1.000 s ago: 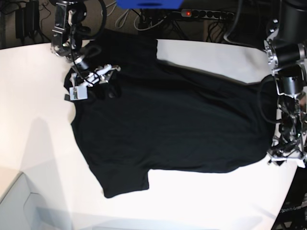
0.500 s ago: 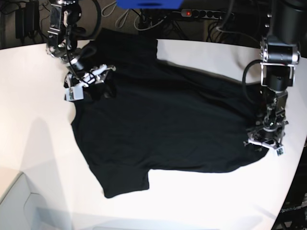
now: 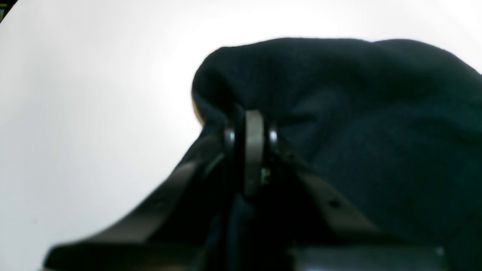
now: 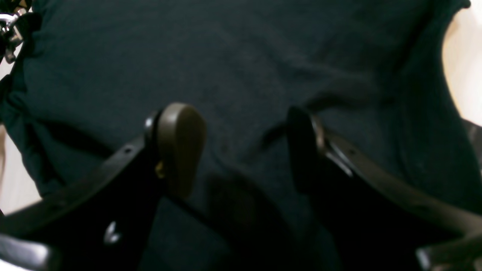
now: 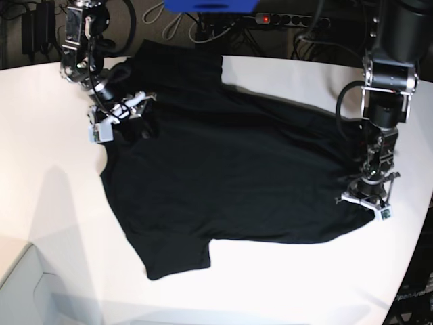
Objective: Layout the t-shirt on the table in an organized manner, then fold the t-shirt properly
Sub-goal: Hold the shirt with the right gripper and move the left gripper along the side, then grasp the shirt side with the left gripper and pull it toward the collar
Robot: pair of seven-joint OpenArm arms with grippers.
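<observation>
The black t-shirt (image 5: 230, 169) lies spread on the white table (image 5: 54, 203), plain side up, with no print showing. My left gripper (image 5: 363, 201) is at the shirt's right edge. In the left wrist view it (image 3: 253, 150) is shut on a raised fold of the black cloth (image 3: 376, 113), with a sliver of orange beside the fold. My right gripper (image 5: 122, 112) is over the shirt's upper left part. In the right wrist view it (image 4: 241, 150) is open, its fingers (image 4: 180, 143) apart well above flat cloth (image 4: 226, 56), holding nothing.
A power strip (image 5: 270, 19) with a red light and cables lie behind the table's far edge, next to a blue object (image 5: 210, 5). The table's curved edge (image 5: 416, 257) runs close to my left gripper. A grey block (image 5: 20, 284) sits at the lower left.
My left gripper has moved left from the table's edge and closed on the shirt's right edge. My right gripper has shifted slightly up and left.
</observation>
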